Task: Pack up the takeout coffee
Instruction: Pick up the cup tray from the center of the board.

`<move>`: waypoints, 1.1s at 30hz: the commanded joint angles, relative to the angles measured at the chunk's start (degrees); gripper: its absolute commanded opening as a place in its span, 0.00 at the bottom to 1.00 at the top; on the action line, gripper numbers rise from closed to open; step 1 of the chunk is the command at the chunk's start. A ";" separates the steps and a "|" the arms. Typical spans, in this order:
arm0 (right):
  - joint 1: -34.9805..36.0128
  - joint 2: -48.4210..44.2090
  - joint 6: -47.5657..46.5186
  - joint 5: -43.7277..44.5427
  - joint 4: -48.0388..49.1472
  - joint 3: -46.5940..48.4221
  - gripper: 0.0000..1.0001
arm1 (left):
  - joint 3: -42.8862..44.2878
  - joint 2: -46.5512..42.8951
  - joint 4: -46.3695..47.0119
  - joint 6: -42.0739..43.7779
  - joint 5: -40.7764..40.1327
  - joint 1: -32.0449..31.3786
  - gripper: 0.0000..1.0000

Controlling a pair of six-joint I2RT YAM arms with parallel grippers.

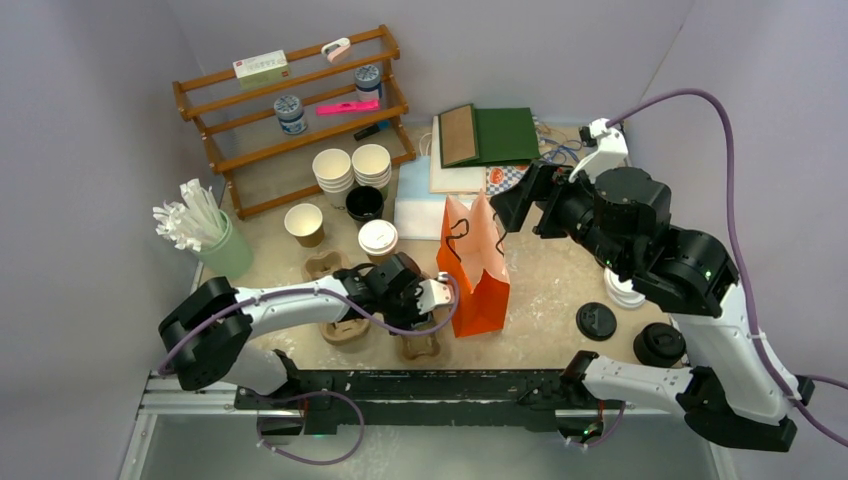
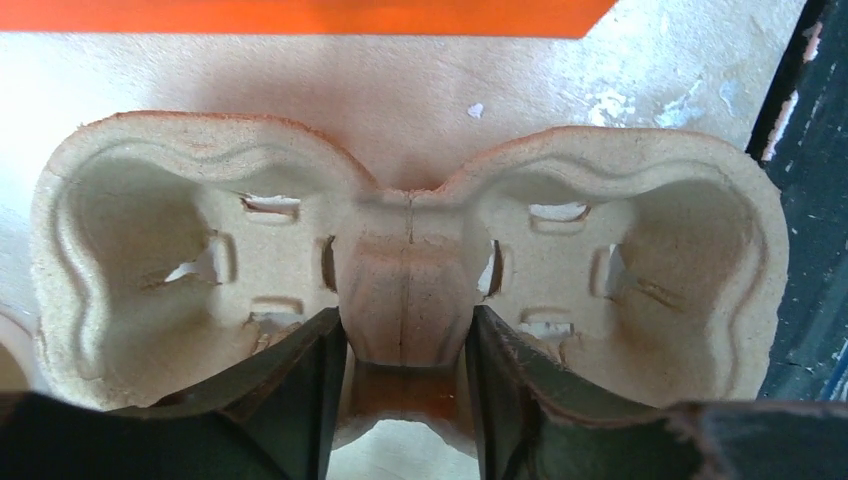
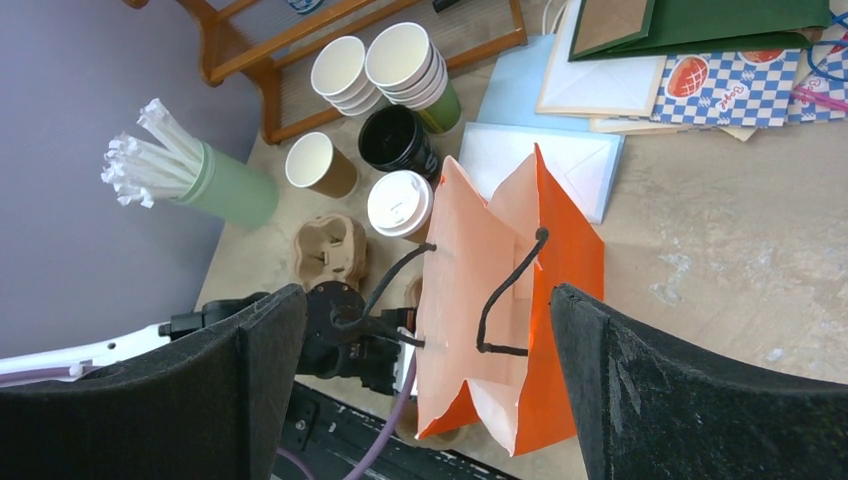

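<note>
Left end effector [image 2: 405, 330] sits on the pulp carrier [image 2: 410, 270], which lies on the desk [image 1: 560, 280] just near-left of the orange bag [image 1: 475, 270]. Its jaws straddle the carrier's centre bridge, with the pads right against both sides. I can't tell whether they're actually clamped yet.

Right end effector [image 3: 425, 300] hovers above the orange bag on its far-right side, jaws wide apart, holding nothing.

Coffee is not packed yet:
- The lidded kraft cup [image 1: 378, 238] stands upright just left of the bag's far end.
- The open kraft cup [image 1: 304, 224] stands further left of the bag, beyond the lidded one, with no lid on.
- Both wells of the carrier are empty.

Handling, my read:
- The cups are light, thin-walled paper, so a hard squeeze will oval or crush them.
- Take each cup on the body just below the rim, where the rolled edge (and the lid) stiffens it. Close gently.
- Don't grab by the lid. It's a snap-on and likely pops off.
- I can't see whether the lidded cup holds liquid, so keep it upright.
- The carrier is moulded pulp: light, fairly stiff, and it tears at the thin well tabs. The centre bridge is the right place to hold it.
- The bag is soft paper with the mouth only partly spread, so expect the carrier to snag on the way in.
</note>
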 commanded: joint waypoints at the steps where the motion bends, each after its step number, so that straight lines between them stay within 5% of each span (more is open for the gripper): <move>1: 0.08 -0.28 0.44 2.11 0.65 1.22 0.92 | 3.69 0.81 2.45 0.21 -0.69 0.43 0.44; 16: 0.17 -1.44 3.21 1.98 -1.48 -3.34 0.92 | 9.18 -18.49 -10.53 -9.99 -9.28 0.36 0.39; 24: 0.14 1.20 3.73 0.81 -4.82 -3.60 0.90 | 23.97 -24.92 -19.26 -12.00 -11.95 0.36 0.39; 33: 0.15 5.59 4.29 -0.06 -6.73 -4.20 0.76 | 41.26 -26.87 -23.46 -9.85 -17.39 0.36 0.40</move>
